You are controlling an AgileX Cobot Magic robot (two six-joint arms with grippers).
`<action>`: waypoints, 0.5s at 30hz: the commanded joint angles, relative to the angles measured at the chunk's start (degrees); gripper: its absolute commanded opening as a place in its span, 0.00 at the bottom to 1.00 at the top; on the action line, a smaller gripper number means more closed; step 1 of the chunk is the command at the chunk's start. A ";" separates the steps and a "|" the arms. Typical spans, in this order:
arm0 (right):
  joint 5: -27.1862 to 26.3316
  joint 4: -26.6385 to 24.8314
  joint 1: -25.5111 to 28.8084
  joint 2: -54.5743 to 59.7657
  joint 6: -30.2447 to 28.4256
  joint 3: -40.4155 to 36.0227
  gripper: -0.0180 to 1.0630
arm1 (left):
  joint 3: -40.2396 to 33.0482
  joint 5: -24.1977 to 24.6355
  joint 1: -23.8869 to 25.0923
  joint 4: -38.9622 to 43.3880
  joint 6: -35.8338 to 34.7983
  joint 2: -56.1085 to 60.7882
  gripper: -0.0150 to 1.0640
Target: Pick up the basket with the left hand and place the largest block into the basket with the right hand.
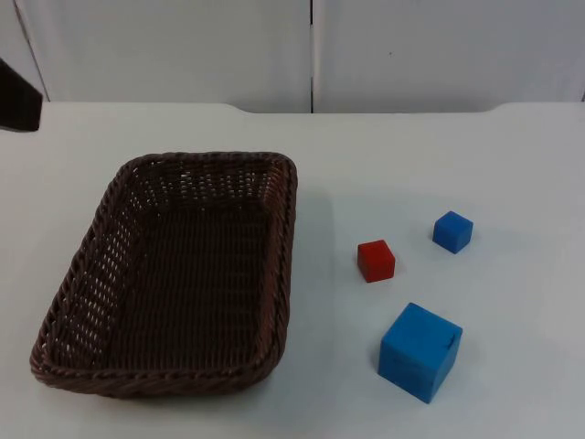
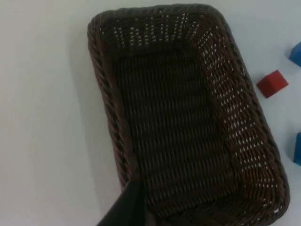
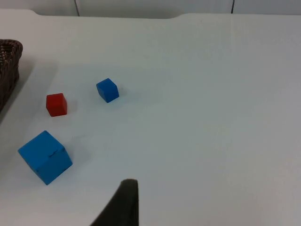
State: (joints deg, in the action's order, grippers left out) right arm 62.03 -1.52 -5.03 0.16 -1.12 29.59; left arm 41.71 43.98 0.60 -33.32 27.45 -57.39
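A dark brown wicker basket (image 1: pixel 174 274) rests on the left half of the white table, with nothing inside it (image 2: pixel 174 122). The largest block, a big blue cube (image 1: pixel 420 351), lies near the front right (image 3: pixel 45 156). Behind it are a small red cube (image 1: pixel 376 261) and a small blue cube (image 1: pixel 452 231). My left gripper (image 2: pixel 127 207) hangs well above the basket, over one end of its rim (image 2: pixel 123 160). My right gripper (image 3: pixel 123 203) is held high to the right of the blocks, apart from all of them.
The grey partition wall (image 1: pixel 311 50) closes off the table's far edge. A dark part of the left arm (image 1: pixel 18 96) reaches in at the far left. Bare white table (image 1: pixel 512 165) lies to the right of the blocks and between the basket and the cubes.
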 commanded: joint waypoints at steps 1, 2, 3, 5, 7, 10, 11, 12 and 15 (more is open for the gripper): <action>-0.21 -0.11 -0.13 -0.16 -0.16 -0.09 0.99 | 0.74 -1.19 0.08 -1.86 0.88 -0.92 0.99; -0.21 -0.11 -0.13 -0.16 -0.16 -0.09 0.99 | 1.10 -1.19 0.08 -1.95 0.88 -1.57 0.99; -0.21 -0.11 -0.13 -0.16 -0.16 -0.09 0.99 | 1.10 -1.19 0.08 -1.95 0.88 -1.57 0.99; -0.21 -0.11 -0.13 -0.16 -0.16 -0.09 0.99 | 2.25 -1.08 -0.04 -2.21 1.02 -2.67 0.99; -0.21 -0.11 -0.13 -0.16 -0.16 -0.09 0.99 | 3.40 -0.86 -0.04 -2.68 1.02 -3.83 0.99; -0.21 -0.11 -0.13 -0.16 -0.16 -0.09 0.99 | 4.38 -0.72 -0.04 -3.10 1.28 -4.71 0.99; -0.21 -0.11 -0.13 -0.16 -0.16 -0.09 0.99 | 4.82 -0.72 -0.04 -3.53 1.81 -5.10 0.99; -0.21 -0.11 -0.13 -0.16 -0.16 -0.09 0.99 | 5.19 -0.59 -0.04 -3.89 2.69 -5.57 0.99; -0.21 -0.11 -0.13 -0.16 -0.16 -0.09 0.99 | 5.89 -0.59 -0.04 -4.16 2.80 -6.49 0.99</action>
State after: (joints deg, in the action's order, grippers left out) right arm 62.03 -1.52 -5.03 0.16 -1.12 29.59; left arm 47.06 43.72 0.60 -36.23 29.80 -63.78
